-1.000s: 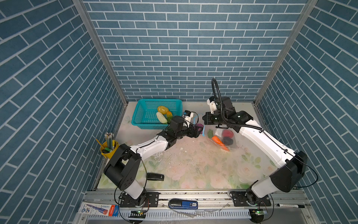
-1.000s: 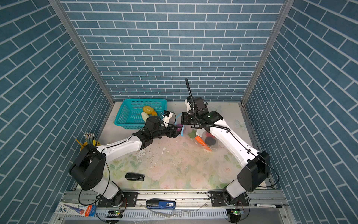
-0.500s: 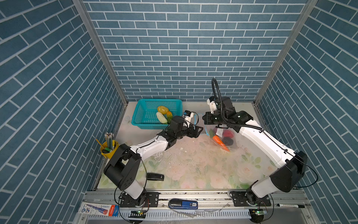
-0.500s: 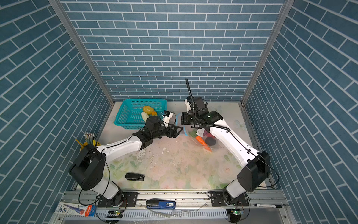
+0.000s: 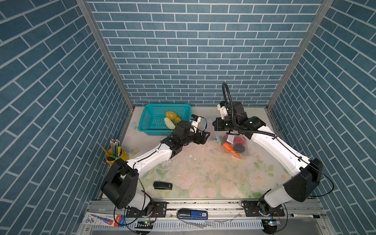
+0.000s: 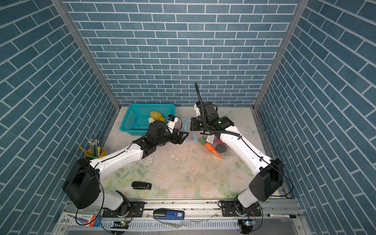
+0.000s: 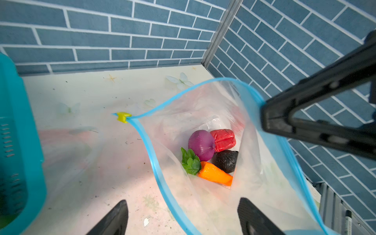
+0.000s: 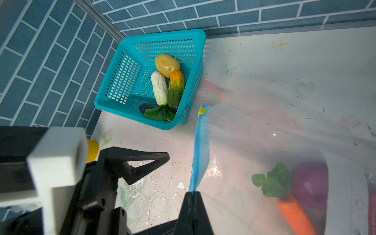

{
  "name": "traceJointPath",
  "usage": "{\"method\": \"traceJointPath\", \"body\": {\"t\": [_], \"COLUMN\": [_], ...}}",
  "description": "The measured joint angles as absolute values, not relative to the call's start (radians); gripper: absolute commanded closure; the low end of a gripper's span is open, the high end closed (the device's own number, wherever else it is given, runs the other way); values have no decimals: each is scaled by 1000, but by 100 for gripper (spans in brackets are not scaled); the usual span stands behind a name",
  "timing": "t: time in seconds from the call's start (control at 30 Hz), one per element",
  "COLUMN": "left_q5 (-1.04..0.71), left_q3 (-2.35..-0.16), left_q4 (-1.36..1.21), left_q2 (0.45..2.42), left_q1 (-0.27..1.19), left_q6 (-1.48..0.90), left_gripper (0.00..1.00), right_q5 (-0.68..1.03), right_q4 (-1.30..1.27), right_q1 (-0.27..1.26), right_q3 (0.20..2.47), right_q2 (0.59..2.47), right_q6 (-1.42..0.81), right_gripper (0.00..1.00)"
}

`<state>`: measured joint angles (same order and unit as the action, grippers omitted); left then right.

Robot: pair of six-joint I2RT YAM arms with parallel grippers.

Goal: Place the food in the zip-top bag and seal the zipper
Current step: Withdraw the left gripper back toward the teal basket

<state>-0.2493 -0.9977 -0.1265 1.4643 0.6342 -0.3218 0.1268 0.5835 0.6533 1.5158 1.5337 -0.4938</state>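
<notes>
Right in front of the left pincer (image 7: 182, 203): the zip-top bag (image 7: 205, 101), mouth gaping wide. Fingers spread apart, nothing pinched, with the near lip of the blue zipper (image 7: 151, 156) running between them. Can't tell about any contact there.

Down at the bottom of the bag, past those fingertips, all bunched up and touching: purple onion (image 7: 201, 144), red strawberry (image 7: 223, 140), dark eggplant (image 7: 225, 160) and a carrot (image 7: 215, 176) with a leafy top.

Over on the far lip, the right pincer (image 8: 191, 196), pressed together on the zipper strip and holding that edge up off the surface (image 8: 264, 61). Yellow slider (image 8: 201, 111) parked at the end of the strip, well away from the right pincer's tips.

Just beyond the slider end, a teal basket (image 8: 162, 34) with potato (image 8: 167, 64), white cabbage (image 8: 159, 87) and a green-orange piece (image 8: 176, 89) lying side by side, touching, plus a leafy green bit (image 8: 160, 114) against the wall nearest the right pincer.

Same story in both top views: pincers facing each other across the bag mouth, near but apart.
</notes>
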Motion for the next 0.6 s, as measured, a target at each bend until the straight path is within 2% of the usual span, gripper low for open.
{"method": "traceJointPath", "body": {"t": [0.17,0.37,0.6], "left_q5": [-204,-121,-41], "left_q3": [-1106,-1184,-1285], "left_q4": [42,192,326], "left_q2": [1451,1456,1578], "left_q1": [572,431,295], "left_q6": [-281,-319,-410], "left_gripper": [20,34,34], "right_q5": [127,127,128], "right_q4": [575,565,561], "right_q1": [653,653,653], "right_q3": [1502,1492,1491], "right_q2": [1525,1515,1515], "right_q6": [-494,-495,-498], "right_gripper": [100,100,100]}}
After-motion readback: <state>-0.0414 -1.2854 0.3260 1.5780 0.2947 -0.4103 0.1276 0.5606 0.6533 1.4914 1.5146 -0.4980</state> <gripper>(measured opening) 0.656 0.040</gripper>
